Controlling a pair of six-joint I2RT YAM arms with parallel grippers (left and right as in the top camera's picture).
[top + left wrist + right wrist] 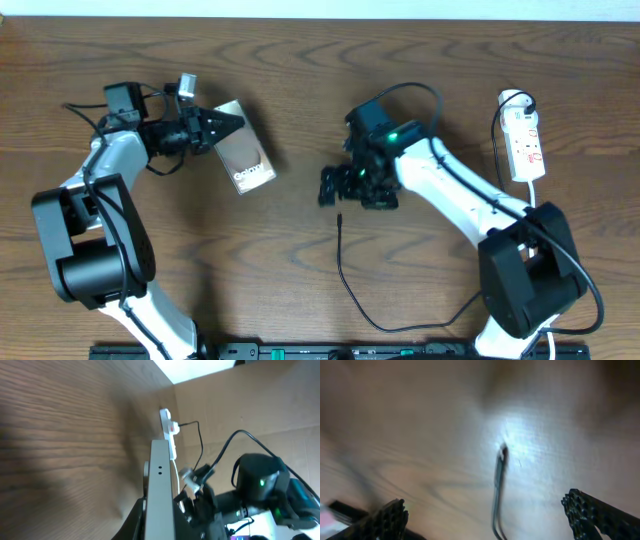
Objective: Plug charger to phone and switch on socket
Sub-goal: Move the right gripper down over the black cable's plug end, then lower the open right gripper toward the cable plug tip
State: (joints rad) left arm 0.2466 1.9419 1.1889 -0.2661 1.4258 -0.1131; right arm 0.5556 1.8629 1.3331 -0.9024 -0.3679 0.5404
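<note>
The phone (245, 160) is a pale silvery rectangle with white "Galaxy" lettering, roughly flat in the air and held at one end by my left gripper (222, 127). In the left wrist view its grey edge (160, 490) stands between the shut fingers (159, 527). The charger cable (352, 290) lies on the table, its small plug tip (340, 214) just below my right gripper (350, 185). In the right wrist view the plug tip (502, 451) lies free on the wood between the wide-open fingers (490, 517). The white socket strip (524, 137) lies at the far right.
The socket strip also shows far off in the left wrist view (170, 430), with cardboard walls behind it. The charger cable loops toward the table's front edge (400, 325). The right arm (470, 205) stretches from front right to centre.
</note>
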